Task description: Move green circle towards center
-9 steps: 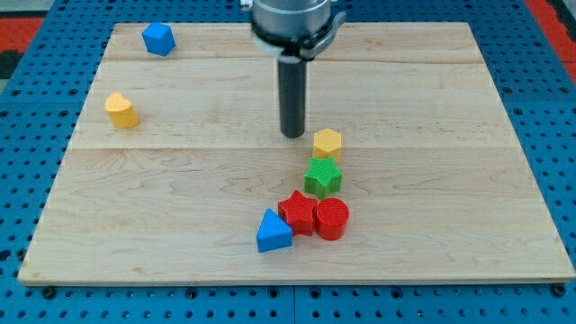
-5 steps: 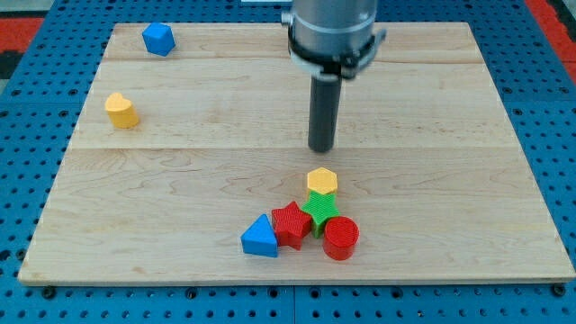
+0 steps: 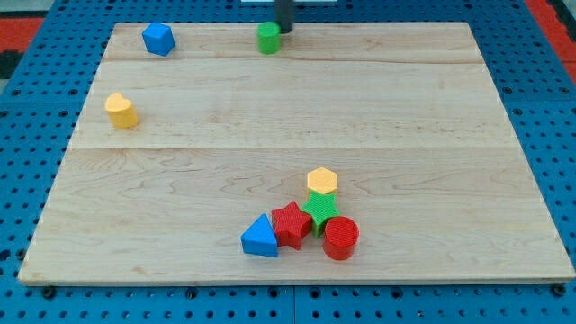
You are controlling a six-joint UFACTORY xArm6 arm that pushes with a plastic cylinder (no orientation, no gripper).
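The green circle (image 3: pixel 268 38) stands near the board's top edge, a little left of the middle. My tip (image 3: pixel 284 30) is at the view's top, just right of and behind the green circle, close to it or touching it. Only the rod's lower end shows; the rest is cut off by the view's top.
A blue block (image 3: pixel 158 39) sits at the top left. A yellow block (image 3: pixel 121 110) is at the left. A cluster lies low and right of middle: yellow hexagon (image 3: pixel 321 181), green star (image 3: pixel 319 211), red star (image 3: pixel 292 224), red cylinder (image 3: pixel 341 238), blue triangle (image 3: pixel 260 237).
My rod has left the board's middle, above the cluster, and gone to the top edge. The green circle now shows beside the tip. The cluster has not moved in the last half second.
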